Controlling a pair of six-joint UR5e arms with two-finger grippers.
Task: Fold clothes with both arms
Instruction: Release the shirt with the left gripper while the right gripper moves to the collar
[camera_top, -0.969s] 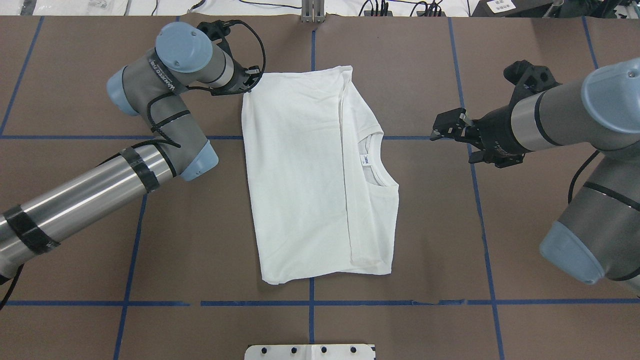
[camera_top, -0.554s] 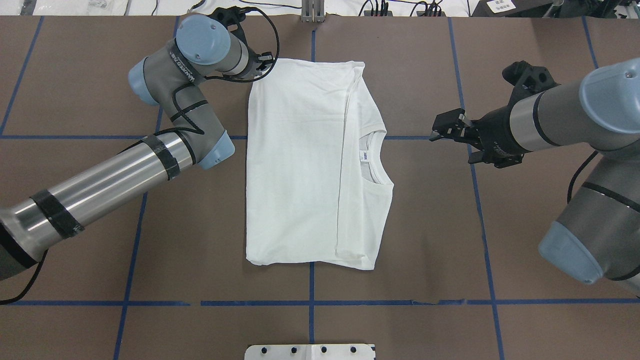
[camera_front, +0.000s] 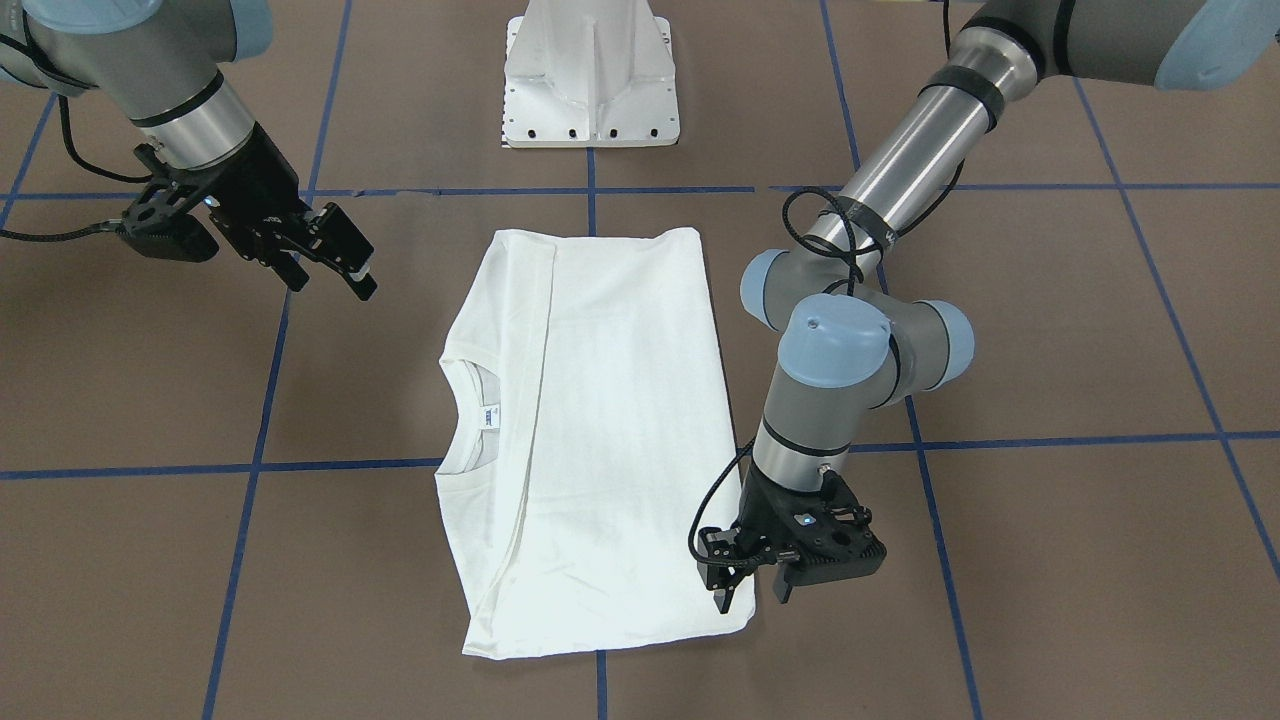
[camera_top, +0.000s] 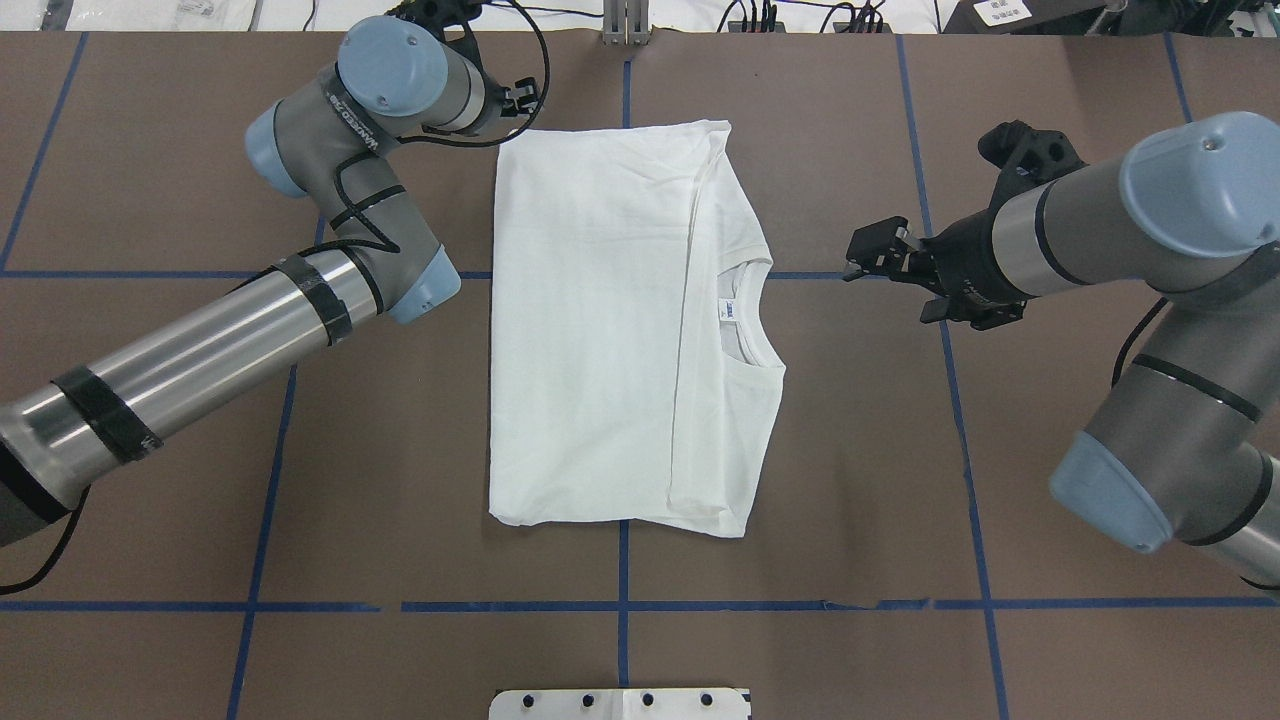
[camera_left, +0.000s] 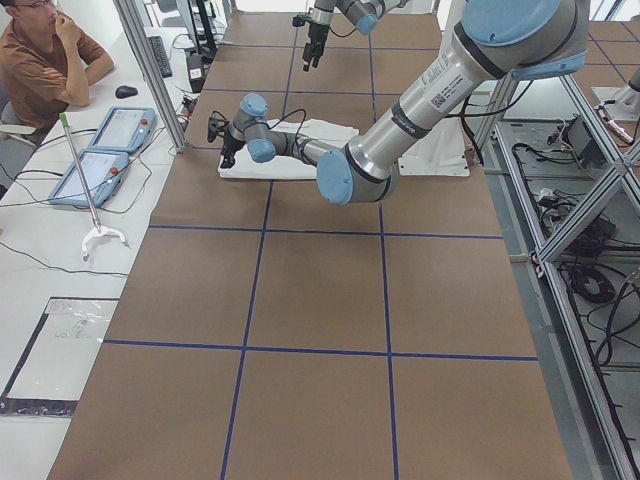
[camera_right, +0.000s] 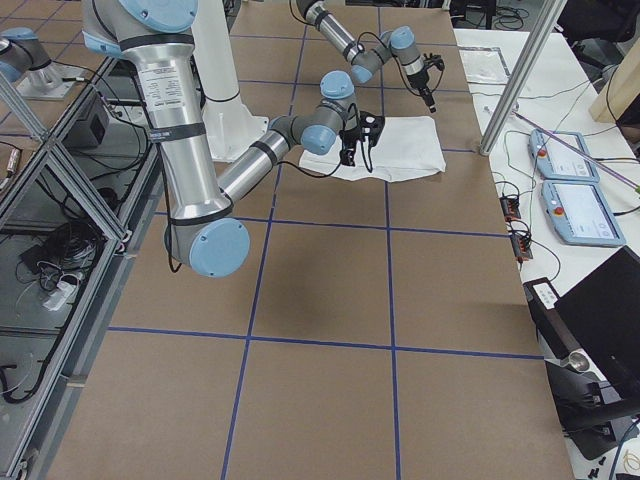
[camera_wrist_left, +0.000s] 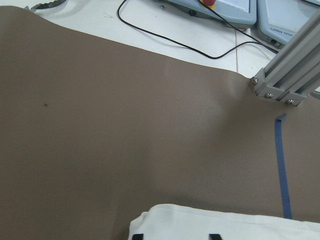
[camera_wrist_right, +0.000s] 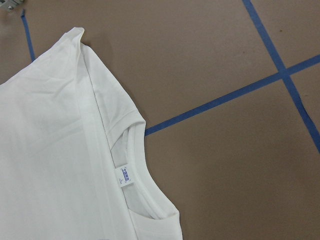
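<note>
Brown table (camera_top: 150, 480), blue tape grid, cables and consoles beyond the far edge.

Left gripper (camera_front: 752, 592): low at the far left corner of the shirt (camera_top: 600, 330), jaws apart, holding nothing. Its wrist view shows two dark tips over the hem.

Shirt: flat at mid-table, already folded to a long rectangle. Collar (camera_top: 748, 335) and tag (camera_top: 731, 312) face up on its right side.

Right gripper (camera_top: 868, 253): hovers well apart from the collar edge, jaws apart, empty.

Judgement: the cross fold looks next. To do it well, pinch all layers at matching far corners, lift level, then lay the far edge squarely on the near edge.

Unclear: sleeves are out of sight and no print shows. The left tips are cut off in the wrist view, so contact with the cloth can't be told.
</note>
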